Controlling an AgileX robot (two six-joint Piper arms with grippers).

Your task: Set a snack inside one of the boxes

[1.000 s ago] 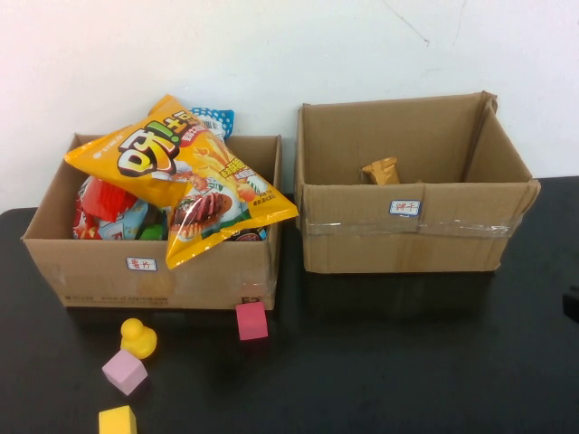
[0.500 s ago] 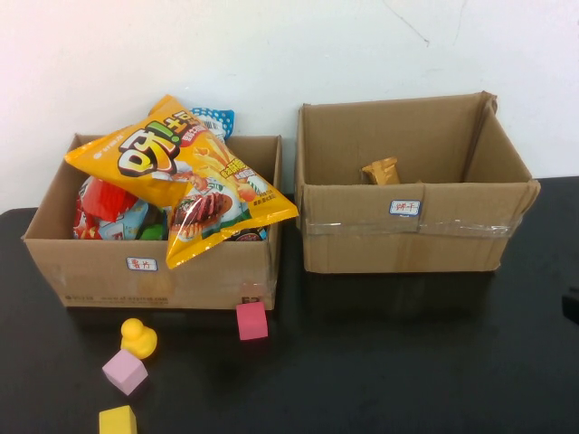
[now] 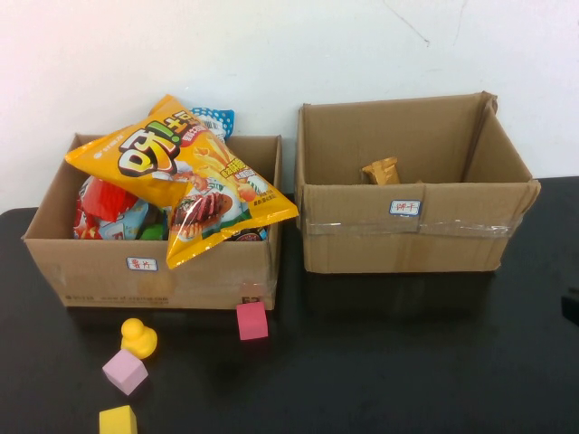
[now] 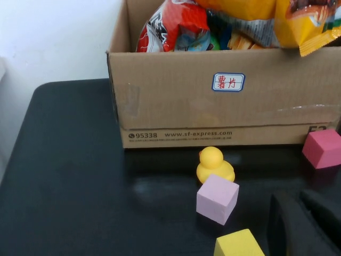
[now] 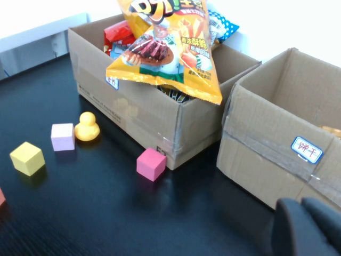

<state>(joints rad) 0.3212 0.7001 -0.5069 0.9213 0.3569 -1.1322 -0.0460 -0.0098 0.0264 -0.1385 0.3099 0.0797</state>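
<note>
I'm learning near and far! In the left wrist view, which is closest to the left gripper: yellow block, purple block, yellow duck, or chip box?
1. yellow block, beside the left gripper.
2. purple block, next out.
3. yellow duck, behind it.
4. chip box, farthest.
The right gripper sits near the other box.

Yellow duck [image 3: 137, 337] w/ pink [image 3: 251, 320], lilac [image 3: 124, 372], yellow [image 3: 118, 421] cubes — black table [image 3: 380, 362]

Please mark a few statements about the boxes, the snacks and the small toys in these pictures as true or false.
1. The yellow chip bag rests on top of the left box. True.
2. The right box is heaped with snacks. False: only one small brown packet shows inside.
3. The yellow duck stands on the table before the left box. True.
4. The left gripper grips the pink cube. False: it holds nothing; the right gripper also holds nothing.
</note>
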